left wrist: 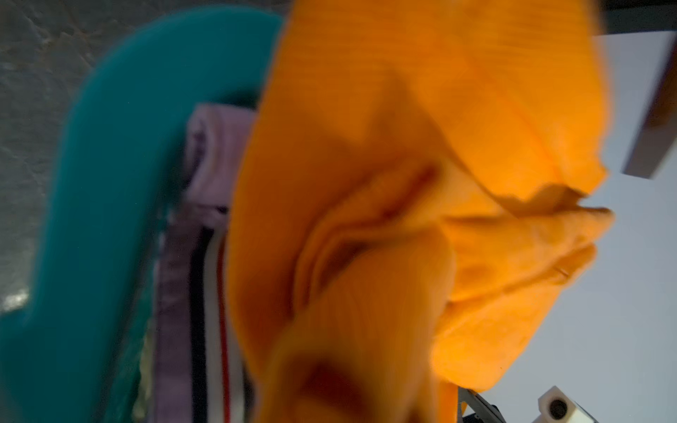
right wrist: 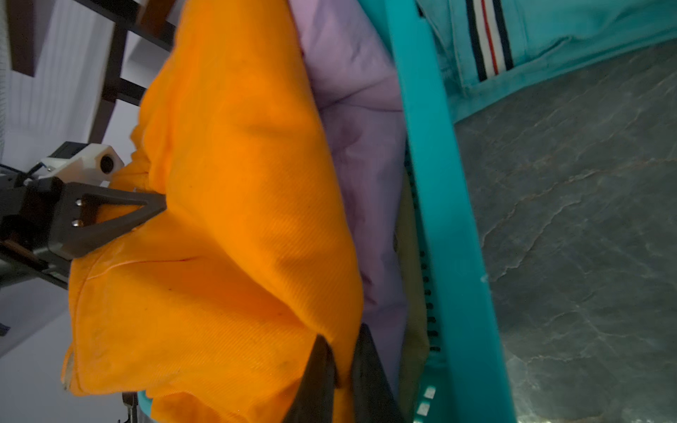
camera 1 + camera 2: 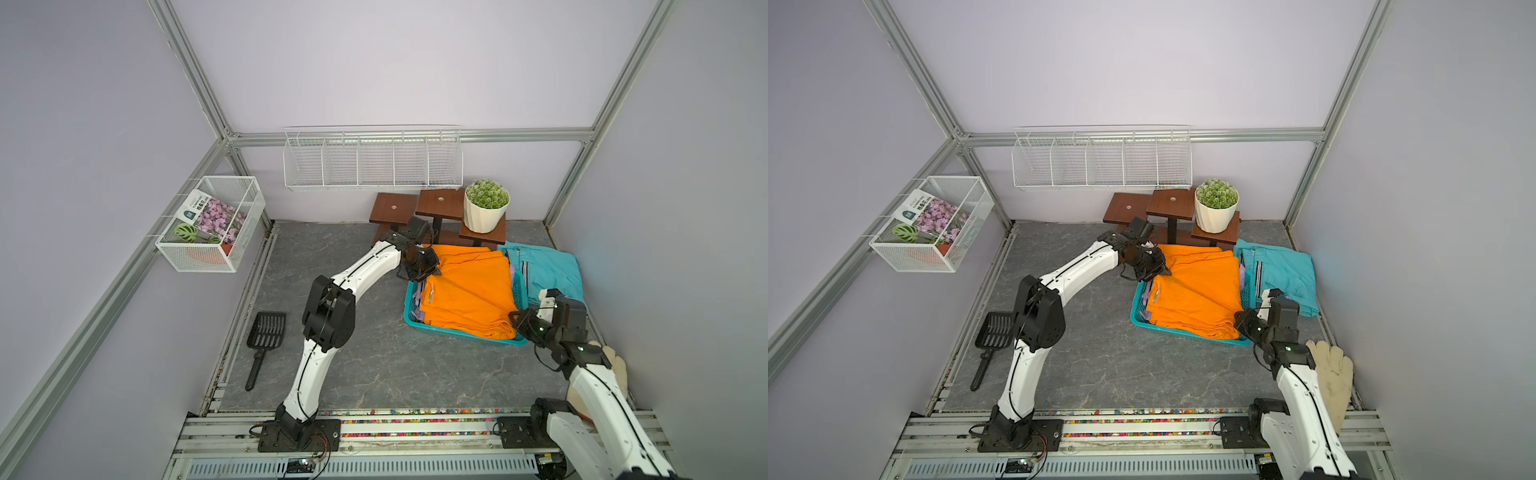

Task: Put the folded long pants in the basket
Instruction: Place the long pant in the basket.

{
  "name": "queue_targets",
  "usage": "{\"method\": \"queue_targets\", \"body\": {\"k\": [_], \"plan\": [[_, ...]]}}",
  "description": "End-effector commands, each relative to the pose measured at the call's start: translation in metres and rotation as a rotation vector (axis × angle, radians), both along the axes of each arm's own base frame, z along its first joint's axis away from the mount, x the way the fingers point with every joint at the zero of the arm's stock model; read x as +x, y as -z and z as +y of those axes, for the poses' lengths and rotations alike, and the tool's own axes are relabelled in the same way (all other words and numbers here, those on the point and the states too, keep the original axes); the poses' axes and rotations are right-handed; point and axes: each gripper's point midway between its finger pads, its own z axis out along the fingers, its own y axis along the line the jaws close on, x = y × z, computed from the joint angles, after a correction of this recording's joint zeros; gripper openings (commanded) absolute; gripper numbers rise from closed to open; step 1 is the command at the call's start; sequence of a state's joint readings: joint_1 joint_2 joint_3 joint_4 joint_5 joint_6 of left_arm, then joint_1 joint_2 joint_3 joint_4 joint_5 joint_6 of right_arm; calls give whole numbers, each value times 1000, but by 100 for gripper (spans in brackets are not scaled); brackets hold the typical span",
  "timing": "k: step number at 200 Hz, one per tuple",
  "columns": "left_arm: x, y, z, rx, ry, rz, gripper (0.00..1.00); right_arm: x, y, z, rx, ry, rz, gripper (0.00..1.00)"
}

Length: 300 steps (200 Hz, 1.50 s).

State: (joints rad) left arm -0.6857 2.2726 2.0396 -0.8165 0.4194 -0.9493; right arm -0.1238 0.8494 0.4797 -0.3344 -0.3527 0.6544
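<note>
the left gripper [image 3: 430, 268] is seen closed on a bunched corner of the orange pants [image 3: 465, 291] at the basket's far left corner, and the right gripper [image 2: 342, 366] is pinched nearly shut on the cloth's edge at the basket's near right corner. the bundle is thus held at two diagonal corners, judged to be so that it is kept flat and folded while it is set down. the orange pants are spread over the top of the basket [image 3: 411, 320], with their far end lying past the basket's far rim, so the placement is judged not quite finished. inside the basket, under the orange, the lilac pants [image 2: 359, 110] can be made out, and a strip of the tan pants [image 2: 410, 256] is seen lower, against the basket's right wall. the stack is thought to be built flat, one bundle upon another, because the basket is hardly wider than one bundle. the turquoise pants [image 3: 548, 270], with their striped trim, are left on the counter [image 3: 353, 365] just outside the basket's right wall, so one bundle remains to be put in.
</note>
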Motion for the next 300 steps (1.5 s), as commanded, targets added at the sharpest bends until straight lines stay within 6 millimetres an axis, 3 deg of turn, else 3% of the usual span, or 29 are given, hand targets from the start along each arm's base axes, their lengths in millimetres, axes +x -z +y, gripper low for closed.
{"method": "queue_targets", "body": {"k": [1,24,45,69,100,134,170,194,220,260,300], "plan": [[44,31,40,147,-131,-95,0,-5,20,-31,-64,143,66,0],[35,59,57,221,-109,-39,0,-9,20,-27,-41,147,39,0],[31,74,100,319,-171,-32,0,-7,27,-9,37,80,-18,0],[20,64,144,323,-251,-57,0,-3,37,2,32,45,11,0],[17,47,179,313,-280,-85,0,8,42,44,-26,-65,18,0],[16,53,218,357,-300,-46,0,21,42,92,-106,-162,10,0],[16,59,277,376,-402,-19,0,33,59,117,-122,-202,23,0],[18,55,303,394,-424,-30,0,37,70,140,-140,-254,40,0],[20,45,311,437,-402,-64,0,36,71,167,-177,-307,25,0],[31,28,310,429,-406,-111,0,29,60,182,-203,-327,-21,0],[50,43,302,427,-363,-76,0,13,62,211,-256,-373,-44,0]]}}
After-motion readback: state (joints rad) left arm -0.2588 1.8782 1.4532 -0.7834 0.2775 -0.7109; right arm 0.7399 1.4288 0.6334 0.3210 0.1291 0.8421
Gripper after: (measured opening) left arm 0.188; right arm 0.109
